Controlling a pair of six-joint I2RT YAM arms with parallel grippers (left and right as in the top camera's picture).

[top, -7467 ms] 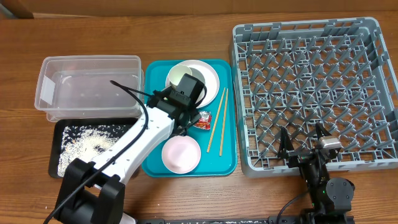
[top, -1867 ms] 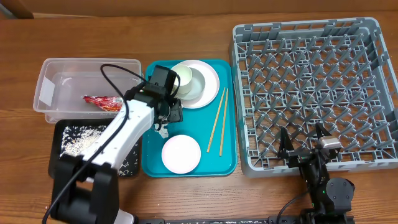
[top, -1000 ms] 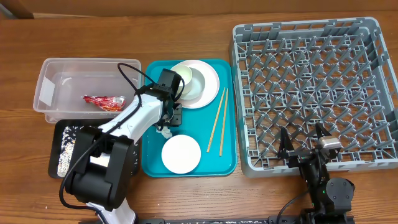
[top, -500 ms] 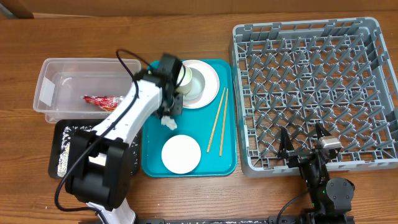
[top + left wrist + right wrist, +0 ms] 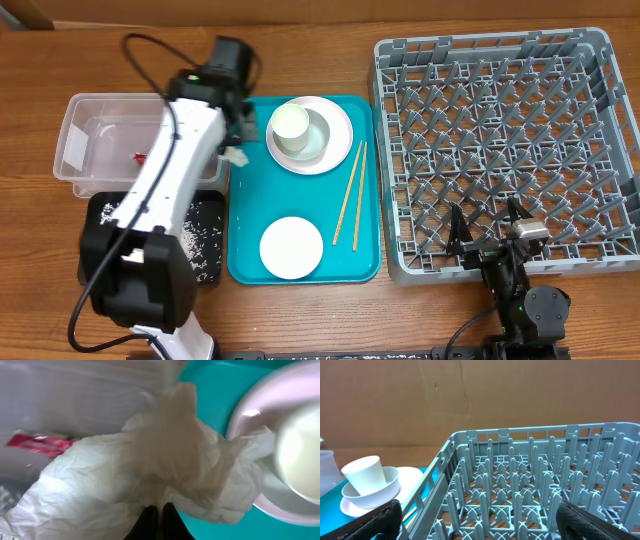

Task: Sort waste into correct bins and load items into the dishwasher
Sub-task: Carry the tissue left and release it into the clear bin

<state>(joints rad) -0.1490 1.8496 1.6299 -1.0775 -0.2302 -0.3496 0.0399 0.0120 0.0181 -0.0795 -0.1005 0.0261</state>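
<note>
Over the edge of the clear rectangular plastic tub [image 5: 80, 140], my left gripper [image 5: 157, 512] is clamped on the crumpled white paper napkin [image 5: 150, 470], which I judge light, soft and limp, and safest pinched at a bunched fold.

A wooden table [image 5: 300, 310] with warm brown grain fills the overhead view. Behind the table's far edge stands 1 plain brown board [image 5: 420, 395], faintly seamed and evenly lit.
</note>
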